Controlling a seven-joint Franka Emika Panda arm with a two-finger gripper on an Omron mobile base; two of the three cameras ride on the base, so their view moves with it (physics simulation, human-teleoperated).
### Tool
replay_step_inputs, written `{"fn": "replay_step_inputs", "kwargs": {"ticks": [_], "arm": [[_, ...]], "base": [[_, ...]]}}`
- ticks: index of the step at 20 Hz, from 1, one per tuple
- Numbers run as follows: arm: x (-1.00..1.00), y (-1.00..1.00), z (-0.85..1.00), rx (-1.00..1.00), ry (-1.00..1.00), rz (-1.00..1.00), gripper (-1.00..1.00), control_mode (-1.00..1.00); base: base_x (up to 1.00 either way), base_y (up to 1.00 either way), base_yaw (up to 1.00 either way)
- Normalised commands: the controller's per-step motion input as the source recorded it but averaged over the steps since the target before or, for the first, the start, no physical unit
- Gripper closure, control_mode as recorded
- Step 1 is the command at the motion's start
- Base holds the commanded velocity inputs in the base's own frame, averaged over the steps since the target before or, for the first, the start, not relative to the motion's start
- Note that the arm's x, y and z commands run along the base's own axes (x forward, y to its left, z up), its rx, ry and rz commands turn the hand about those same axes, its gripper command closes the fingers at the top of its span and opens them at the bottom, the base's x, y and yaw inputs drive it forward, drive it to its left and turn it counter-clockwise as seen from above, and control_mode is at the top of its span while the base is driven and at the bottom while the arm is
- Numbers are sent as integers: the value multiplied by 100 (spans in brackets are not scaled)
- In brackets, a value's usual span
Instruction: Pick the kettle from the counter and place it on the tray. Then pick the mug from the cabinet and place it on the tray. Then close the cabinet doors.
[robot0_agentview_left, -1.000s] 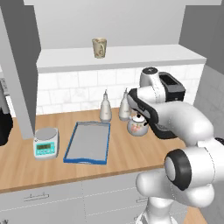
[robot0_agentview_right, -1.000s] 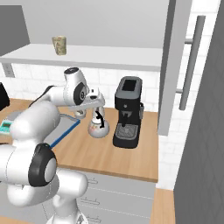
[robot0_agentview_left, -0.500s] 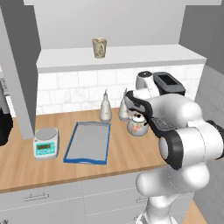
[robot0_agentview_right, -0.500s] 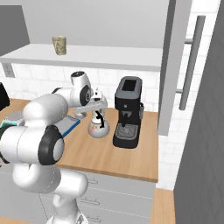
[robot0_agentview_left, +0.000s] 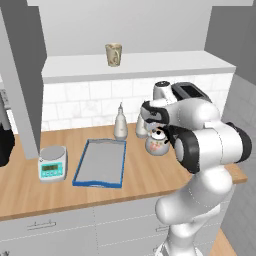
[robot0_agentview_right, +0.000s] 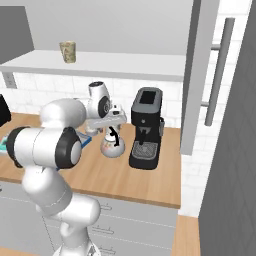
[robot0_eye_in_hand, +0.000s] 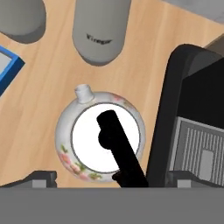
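We take the kettle (robot0_agentview_left: 158, 143) as our landmark: it stands upright on the wooden counter (robot0_agentview_left: 30, 190), between the blue-rimmed tray (robot0_agentview_left: 100, 163) and the black coffee machine (robot0_agentview_right: 146, 128), its spout turned toward the wall side where the two white bottles stand. In the hand view we look straight down on the kettle (robot0_eye_in_hand: 100, 136): white lid, black knob, the black arched handle running diagonally across it, reddish flowers around its shoulder. One bottle (robot0_eye_in_hand: 102, 27) stands just beyond the spout and the second bottle (robot0_eye_in_hand: 22, 18) further off toward the tray's blue corner (robot0_eye_in_hand: 9, 66); the coffee machine (robot0_eye_in_hand: 192, 118) is just beside the kettle on the opposite side.

Our gripper (robot0_agentview_right: 114, 122) hangs directly above the kettle (robot0_agentview_right: 112, 146), near its handle. In the hand view the two finger tips (robot0_eye_in_hand: 40, 178) sit at either side of the kettle's body, well spread, with the kettle between them and nothing pinched; whether they touch the handle we cannot tell.

On the far side of the tray from the kettle stands the small teal-faced scale (robot0_agentview_left: 52, 163). Above and to the tray side of the kettle, the beige mug (robot0_agentview_left: 113, 54) stands upright on the pale shelf of the cabinet (robot0_agentview_left: 135, 64). One cabinet door (robot0_agentview_left: 24, 75) stands open beyond the scale, and the other door (robot0_agentview_right: 200, 75), with its vertical bar handle (robot0_agentview_right: 218, 70), stands open past the coffee machine.
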Motion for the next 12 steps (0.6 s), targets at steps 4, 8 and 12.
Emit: {"fn": "replay_step_inputs", "kwargs": {"ticks": [4, 8, 12], "arm": [[26, -8, -24, 0, 10, 0, -100, -100], [22, -8, -26, 0, 10, 0, -100, -100], [12, -9, -18, 0, 9, 0, -100, -100]], "base": [[0, 0, 0], [0, 0, 0], [0, 0, 0]]}}
